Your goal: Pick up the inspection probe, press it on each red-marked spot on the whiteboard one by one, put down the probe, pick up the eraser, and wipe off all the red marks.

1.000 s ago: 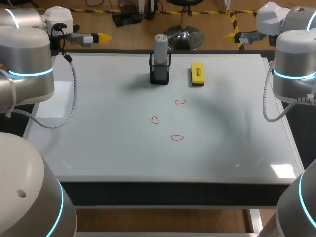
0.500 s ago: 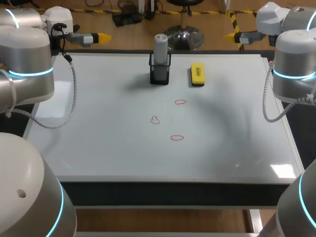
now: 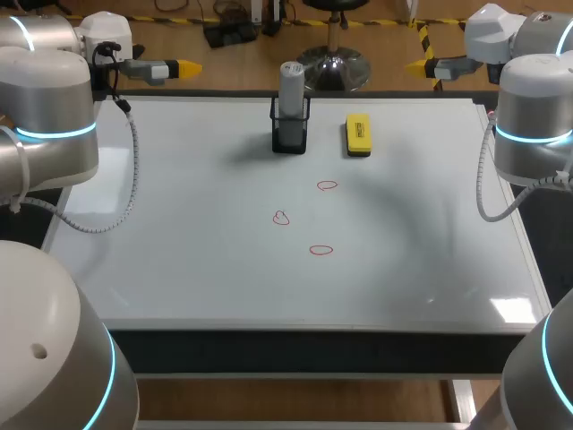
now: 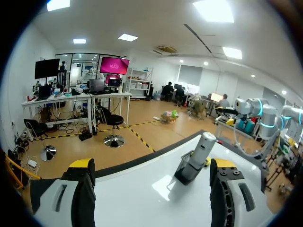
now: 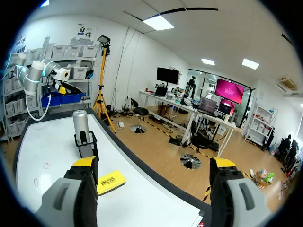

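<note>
My left tool [image 4: 152,163] and right tool [image 5: 154,161] are both released. Probe [image 3: 291,85] stands in black holder [image 3: 290,134] on whiteboard [image 3: 179,260]. Yellow eraser [image 3: 357,134] just beside holder, label unreadable; red marks [image 3: 327,185] near holder.

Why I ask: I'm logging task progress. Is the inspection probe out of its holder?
No, the inspection probe stands upright in the black holder near the far edge of the whiteboard.
</note>
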Robot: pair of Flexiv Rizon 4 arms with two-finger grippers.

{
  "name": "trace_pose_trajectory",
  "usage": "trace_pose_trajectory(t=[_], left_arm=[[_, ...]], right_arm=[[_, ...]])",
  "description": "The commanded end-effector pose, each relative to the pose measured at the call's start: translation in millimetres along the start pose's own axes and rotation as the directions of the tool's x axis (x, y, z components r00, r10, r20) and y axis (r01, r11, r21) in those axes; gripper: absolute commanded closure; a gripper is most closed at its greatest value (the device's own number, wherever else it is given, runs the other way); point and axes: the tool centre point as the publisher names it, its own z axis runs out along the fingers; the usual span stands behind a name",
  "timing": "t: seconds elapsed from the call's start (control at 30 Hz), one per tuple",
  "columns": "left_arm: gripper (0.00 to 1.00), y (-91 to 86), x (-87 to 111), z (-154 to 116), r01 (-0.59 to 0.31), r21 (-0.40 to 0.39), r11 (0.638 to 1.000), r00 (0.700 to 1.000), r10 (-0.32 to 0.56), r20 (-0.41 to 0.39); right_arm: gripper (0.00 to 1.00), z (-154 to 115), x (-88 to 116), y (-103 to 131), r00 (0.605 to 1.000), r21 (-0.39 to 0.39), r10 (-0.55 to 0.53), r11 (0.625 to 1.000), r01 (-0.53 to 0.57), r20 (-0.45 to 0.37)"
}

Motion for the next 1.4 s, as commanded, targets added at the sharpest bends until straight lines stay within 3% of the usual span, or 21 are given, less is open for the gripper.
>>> trace_pose_trajectory(t=[0.03,0.27,0.43,0.63,0.87,1.23,1.4], left_arm=[[0.0,-1.5,2.6,1.4,-0.046,0.03,0.998,0.993,0.049,-0.107],[0.0,-6.5,12.5,10.4,-0.124,0.079,0.989,0.956,0.141,-0.257],[0.0,-9.9,26.5,20.7,-0.19,0.124,0.974,0.886,0.224,-0.406],[0.0,-14.4,41.4,36.9,-0.222,0.17,0.96,0.807,0.278,-0.521],[0.0,-17.8,61.0,50.9,-0.183,0.23,0.956,0.73,0.289,-0.619],[0.0,-8.3,84.4,67.7,-0.155,0.262,0.952,0.686,0.295,-0.665],[0.0,-2.3,90.4,77.0,-0.148,0.293,0.945,0.706,0.309,-0.638]], right_arm=[[0.0,0.0,0.0,0.0,1.0,0.0,0.0,1.0,0.0,0.0],[0.0,0.0,0.0,0.0,1.0,0.0,0.0,1.0,0.0,0.0],[0.0,0.0,0.0,0.0,1.0,0.0,0.0,1.0,0.0,0.0],[0.0,0.0,0.0,0.0,1.0,0.0,0.0,1.0,0.0,0.0],[0.0,0.0,0.0,0.0,1.0,0.0,0.0,1.0,0.0,0.0],[0.0,0.0,0.0,0.0,1.0,0.0,0.0,1.0,0.0,0.0],[0.0,0.0,0.0,0.0,1.0,0.0,0.0,1.0,0.0,0.0]])
